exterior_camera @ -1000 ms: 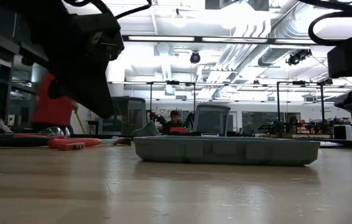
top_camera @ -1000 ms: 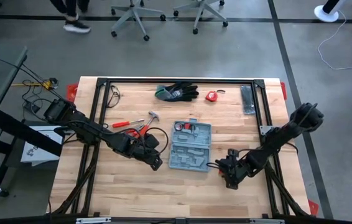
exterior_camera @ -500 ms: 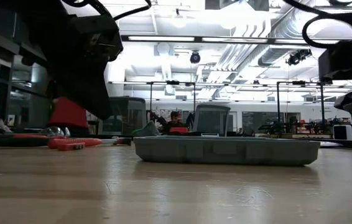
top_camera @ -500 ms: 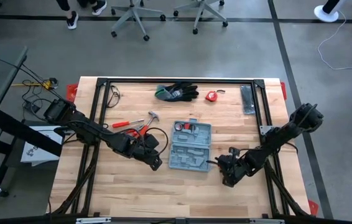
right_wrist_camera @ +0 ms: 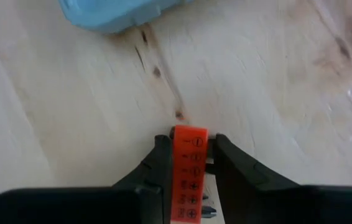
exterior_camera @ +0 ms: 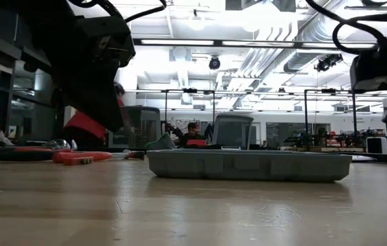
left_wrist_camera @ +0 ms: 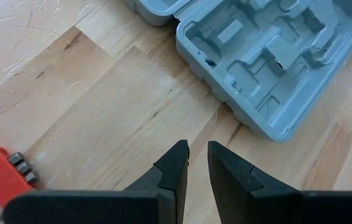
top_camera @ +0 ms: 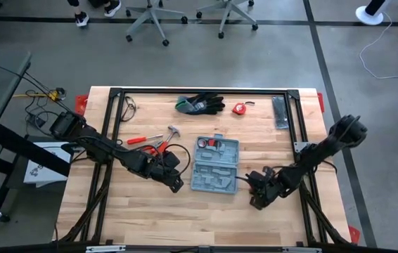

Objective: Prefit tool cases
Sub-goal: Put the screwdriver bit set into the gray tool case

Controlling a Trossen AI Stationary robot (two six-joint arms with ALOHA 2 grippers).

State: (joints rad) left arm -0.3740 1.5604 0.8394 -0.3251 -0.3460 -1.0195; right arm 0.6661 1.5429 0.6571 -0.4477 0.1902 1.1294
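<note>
The grey-blue tool case (top_camera: 215, 164) lay open near the middle of the bench (top_camera: 143, 218), its moulded recesses facing up and a few items already seated at the end nearest the black-and-green gloves (top_camera: 200, 104). Just beside the case's near right corner, the right claw (right_wrist_camera: 190, 163) had closed within the last second, its two fingers drawing in from wide apart until they clamped on a small red bit holder (right_wrist_camera: 188, 168) printed with screw-head symbols, which still sat low against the wood. On the case's other side, the left claw (left_wrist_camera: 197, 163) hung over bare wood with its fingers nearly together and nothing between them; a second red bit holder (left_wrist_camera: 2, 173) lay near it, and a hammer (top_camera: 171, 132) and red-handled tools lay further out from the case on that side. With the holder now gripped, the next step was probably to lift it and carry it across to a matching recess in the case.
</note>
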